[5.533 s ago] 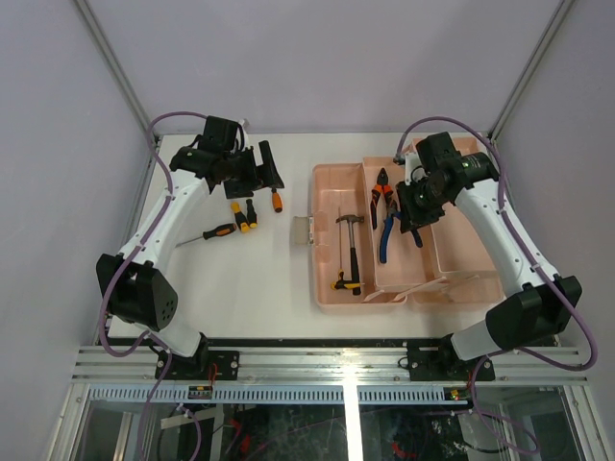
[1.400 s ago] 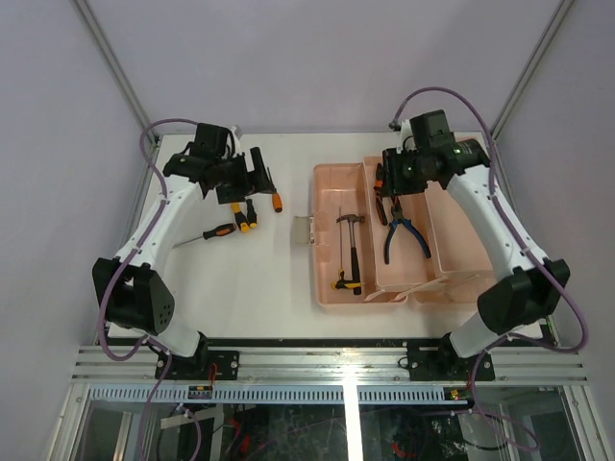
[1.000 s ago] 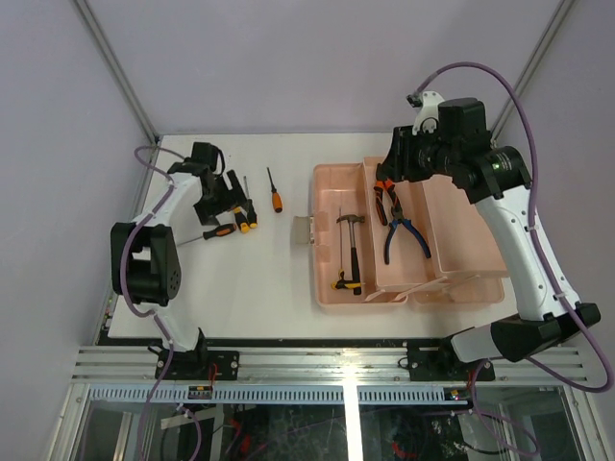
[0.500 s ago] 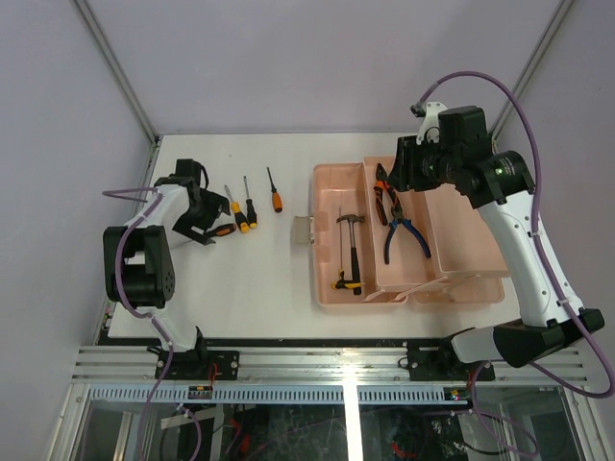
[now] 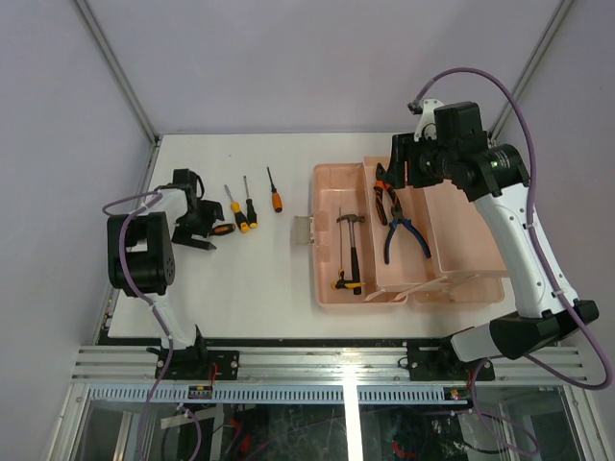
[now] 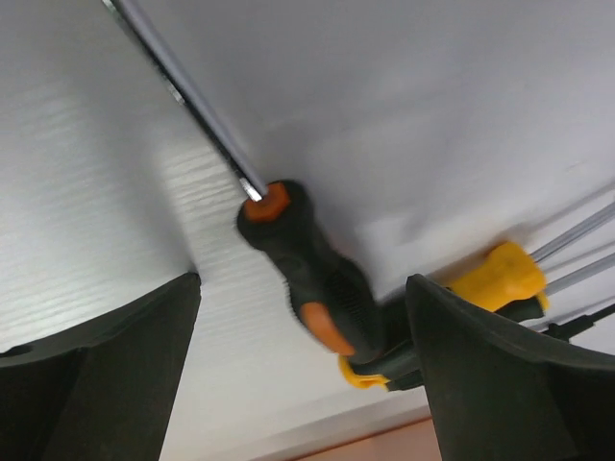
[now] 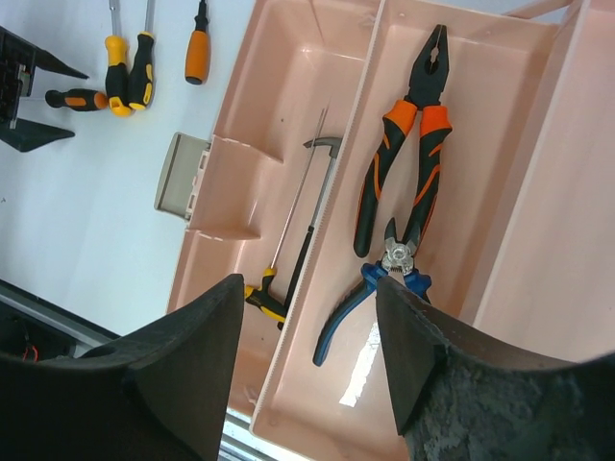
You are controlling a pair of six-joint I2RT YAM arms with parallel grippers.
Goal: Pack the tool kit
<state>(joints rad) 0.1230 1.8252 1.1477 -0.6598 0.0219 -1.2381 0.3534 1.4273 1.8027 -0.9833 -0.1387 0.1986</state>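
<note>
The pink toolbox (image 5: pixel 325 279) lies open at the right. An orange-handled pair of pliers (image 5: pixel 384 191), a blue-handled pair of pliers (image 5: pixel 405 239) and a hammer (image 5: pixel 352 252) lie in it. My right gripper (image 5: pixel 407 169) hangs open and empty above the box's tray (image 7: pixel 500 125). My left gripper (image 5: pixel 205 229) is low on the table and open. Its fingers (image 6: pixel 106 375) straddle the black-and-orange screwdriver (image 6: pixel 309 283) without closing on it. Three more screwdrivers (image 5: pixel 251 213) lie just right of it.
The white table (image 5: pixel 250 288) ends at a metal rail in front. The box's grey latch (image 5: pixel 304 231) sticks out to the left. Grey walls stand close on both sides. The right wrist view also shows the screwdrivers (image 7: pixel 130 67).
My right gripper let go of the blue pliers in the tray and rose above the box. My left arm swung left, and came down around the black-and-orange screwdriver.
</note>
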